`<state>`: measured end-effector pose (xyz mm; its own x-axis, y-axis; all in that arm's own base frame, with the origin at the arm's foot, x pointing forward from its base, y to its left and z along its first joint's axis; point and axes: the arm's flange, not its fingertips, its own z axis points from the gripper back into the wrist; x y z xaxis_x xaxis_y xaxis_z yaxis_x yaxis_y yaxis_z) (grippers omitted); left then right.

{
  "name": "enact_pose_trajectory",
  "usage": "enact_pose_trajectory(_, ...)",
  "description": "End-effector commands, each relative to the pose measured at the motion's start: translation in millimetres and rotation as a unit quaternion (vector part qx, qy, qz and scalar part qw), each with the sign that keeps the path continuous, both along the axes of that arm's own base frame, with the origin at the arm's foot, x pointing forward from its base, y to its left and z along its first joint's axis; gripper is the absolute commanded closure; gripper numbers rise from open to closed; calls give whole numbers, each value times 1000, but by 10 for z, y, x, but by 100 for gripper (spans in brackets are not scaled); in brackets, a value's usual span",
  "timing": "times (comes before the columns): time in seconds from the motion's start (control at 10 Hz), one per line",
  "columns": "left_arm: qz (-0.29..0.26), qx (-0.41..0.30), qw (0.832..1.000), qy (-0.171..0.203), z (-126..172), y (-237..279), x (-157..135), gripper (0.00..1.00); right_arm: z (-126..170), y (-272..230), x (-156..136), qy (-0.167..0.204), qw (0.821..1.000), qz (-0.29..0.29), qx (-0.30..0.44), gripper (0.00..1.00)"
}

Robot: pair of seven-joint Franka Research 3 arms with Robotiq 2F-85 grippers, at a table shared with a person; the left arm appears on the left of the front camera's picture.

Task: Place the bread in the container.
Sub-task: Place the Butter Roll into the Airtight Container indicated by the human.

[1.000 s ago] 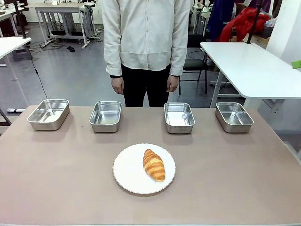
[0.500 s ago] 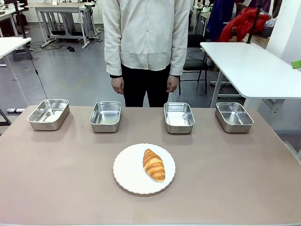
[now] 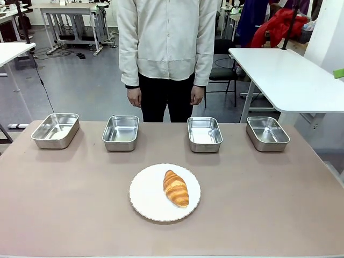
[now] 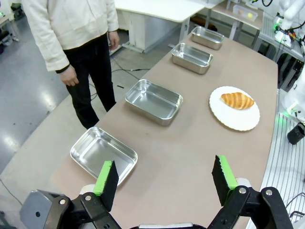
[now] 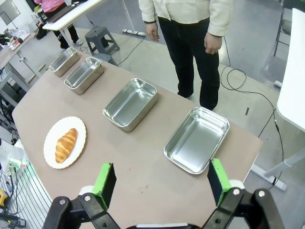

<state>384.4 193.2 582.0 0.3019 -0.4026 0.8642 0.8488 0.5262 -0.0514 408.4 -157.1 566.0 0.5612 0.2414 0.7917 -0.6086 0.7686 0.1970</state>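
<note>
My left gripper (image 4: 164, 172) hangs released, a steel pan (image 4: 102, 153) just ahead. My right gripper (image 5: 161, 172) gapes empty too, another steel pan (image 5: 196, 139) ahead. Farther off, the croissant (image 4: 237, 100) lies on the white scalloped plate (image 4: 226, 118).

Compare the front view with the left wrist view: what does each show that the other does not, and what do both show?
Front, not left wrist: a red cloth heap in the background. Left wrist, not front: the left hand, open, nothing between its green pads. Both: the croissant on the white plate, four steel pans in a row, the brown table, and the person in a pale shirt at its far side.
</note>
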Motion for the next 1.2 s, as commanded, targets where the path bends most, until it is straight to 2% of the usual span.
enact_pose_trajectory(0.0,-5,-6,1000,-6,17,-2,-7,0,5,-2,15,-8,1000,3,6,0)
enact_pose_trajectory(1.1,-5,-6,1000,-6,17,-2,-7,0,5,-2,15,-8,1000,3,6,0)
